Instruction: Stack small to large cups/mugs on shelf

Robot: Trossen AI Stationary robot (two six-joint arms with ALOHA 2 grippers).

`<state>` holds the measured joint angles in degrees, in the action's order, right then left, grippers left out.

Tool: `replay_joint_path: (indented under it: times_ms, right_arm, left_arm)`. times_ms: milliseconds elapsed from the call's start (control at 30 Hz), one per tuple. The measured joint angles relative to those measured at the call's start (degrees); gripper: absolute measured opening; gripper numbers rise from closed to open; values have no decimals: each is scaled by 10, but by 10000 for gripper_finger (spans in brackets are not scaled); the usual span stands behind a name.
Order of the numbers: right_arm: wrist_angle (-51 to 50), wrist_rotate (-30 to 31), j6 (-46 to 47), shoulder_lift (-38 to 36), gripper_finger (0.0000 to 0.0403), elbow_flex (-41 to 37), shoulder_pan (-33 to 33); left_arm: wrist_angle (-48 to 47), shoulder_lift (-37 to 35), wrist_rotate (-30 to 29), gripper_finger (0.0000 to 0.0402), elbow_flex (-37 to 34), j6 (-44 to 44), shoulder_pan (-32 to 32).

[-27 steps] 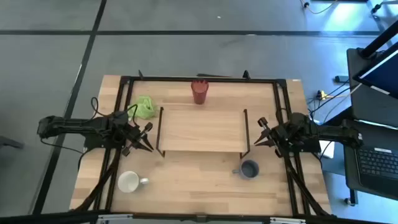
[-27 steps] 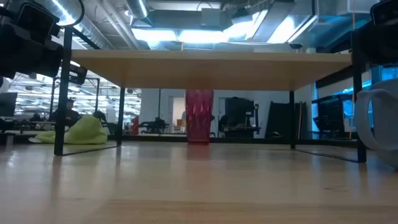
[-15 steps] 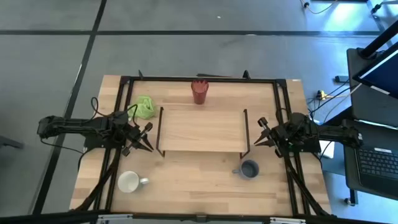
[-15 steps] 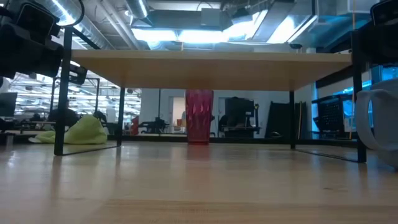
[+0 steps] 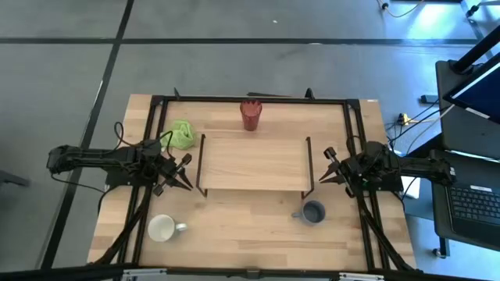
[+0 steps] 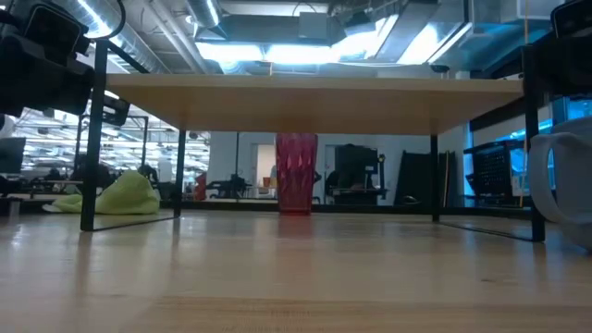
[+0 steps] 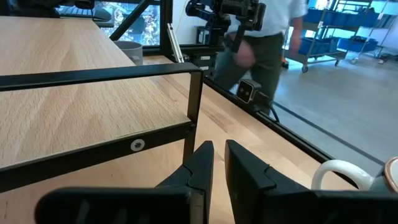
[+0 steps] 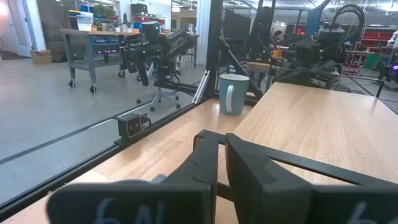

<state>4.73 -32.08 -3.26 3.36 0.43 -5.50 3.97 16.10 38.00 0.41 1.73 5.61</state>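
The shelf (image 5: pixel 252 161) stands in the middle of the wooden surface (image 5: pixel 234 234), its top board bare, with open wood on every side of its black wire legs. The red tumbler (image 5: pixel 250 115) stands upright just beyond the shelf's far edge, near the far rim of the surface; in the low view it shows under the shelf board (image 6: pixel 296 185). The white mug (image 5: pixel 163 228) sits near the front left corner, its handle pointing toward the centre, and the grey-blue mug (image 5: pixel 313 211) sits in front of the shelf's right end, its handle pointing left; a broad strip of bare wood lies between the two mugs. A green cloth lump (image 5: pixel 182 133) rests beside the shelf's far left corner. The left gripper (image 5: pixel 186 186) hangs just off the shelf's front left leg, its jaws drawn nearly together with only a thin slit between them and nothing held. The right gripper (image 5: pixel 325 178) hangs just off the shelf's right end, beyond the grey-blue mug, its jaws likewise almost closed and empty. A black frame runs along the surface's edges. A laptop (image 5: pixel 473 204) sits on a stand off the right side. No readable writing shows on any item.
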Motion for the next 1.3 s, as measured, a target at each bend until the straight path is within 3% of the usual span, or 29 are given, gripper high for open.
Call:
replay_joint_path:
  times_ms: [633, 800, 933, 1067, 1200, 1300]
  right_arm:
    - [0, 1, -4, 0, 34, 0, 0]
    - [25, 35, -17, 0, 34, 0, 0]
    - [111, 98, 33, 0, 34, 0, 0]
    - [212, 212, 82, 0, 34, 15, 0]
    - [250, 336, 6, 0, 34, 68, 0]
    - [252, 376, -65, 0, 34, 114, 0]
  left_arm:
    - [0, 0, 0, 35, 0, 0, 0]
    - [0, 0, 0, 35, 0, 0, 0]
    - [0, 0, 0, 35, 0, 0, 0]
    - [0, 0, 0, 35, 0, 0, 0]
    - [0, 0, 0, 35, 0, 0, 0]
    - [0, 0, 0, 35, 0, 0, 0]
